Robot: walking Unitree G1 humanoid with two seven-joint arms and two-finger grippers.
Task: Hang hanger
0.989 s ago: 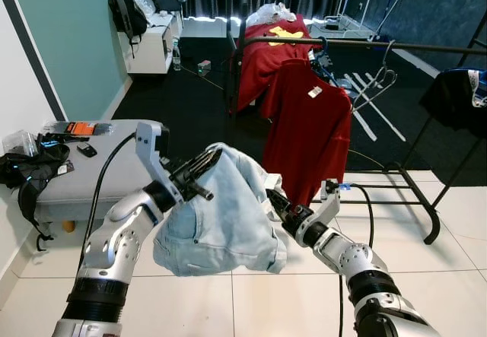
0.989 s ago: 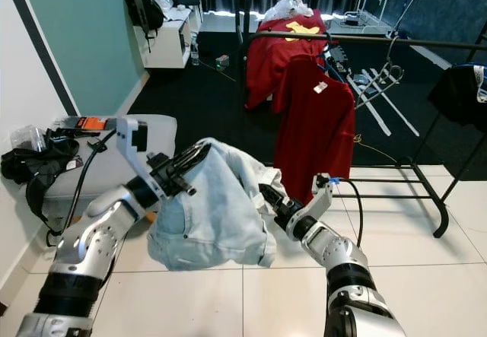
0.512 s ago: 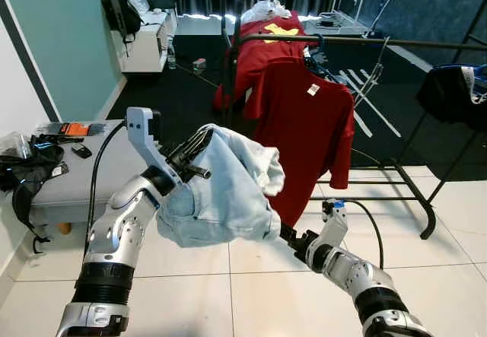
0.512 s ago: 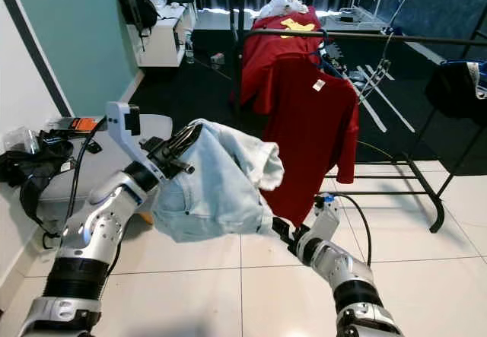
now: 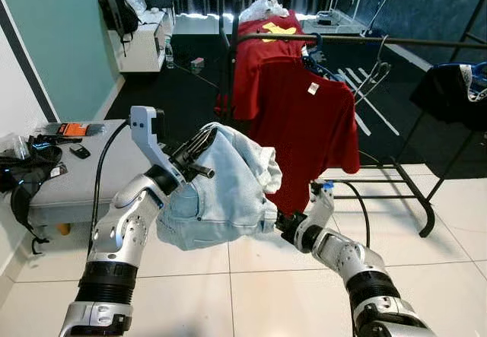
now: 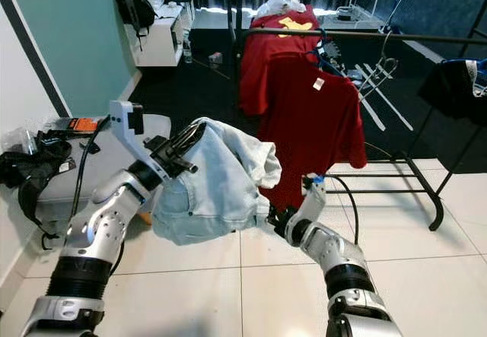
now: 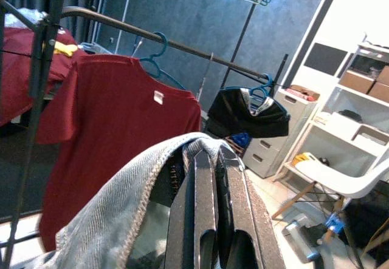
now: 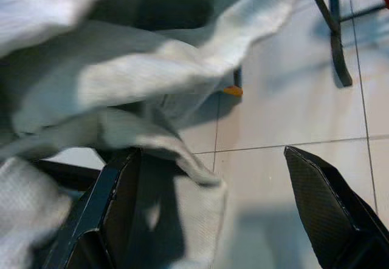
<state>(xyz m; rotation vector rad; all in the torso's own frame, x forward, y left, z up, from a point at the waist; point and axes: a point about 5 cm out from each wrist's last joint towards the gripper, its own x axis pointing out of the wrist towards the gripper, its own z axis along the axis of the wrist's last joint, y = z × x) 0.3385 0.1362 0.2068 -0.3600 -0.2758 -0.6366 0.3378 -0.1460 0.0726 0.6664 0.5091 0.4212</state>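
The left hand (image 5: 199,148) is raised at chest height with its fingers pressed together on the top of a pale denim garment (image 5: 224,189); the left wrist view shows the cloth draped over those fingers (image 7: 209,184). Any hanger inside the denim is hidden, so I cannot tell exactly what the fingers pinch.

The right hand (image 5: 280,223) sits under the garment's lower hem, spread wide, with a fold of denim between its two fingers (image 8: 322,202) but not gripped. Half a second ago that arm was in nearly the same place against the hem. The bundle itself has barely shifted.

Beyond the garment hangs a red shirt (image 5: 308,135) on the rail (image 5: 380,42), with bare wire hangers (image 5: 377,74) further along it. The rail is well apart from the denim. Likely the right hand is steadying the hem before the garment is carried to the rail.
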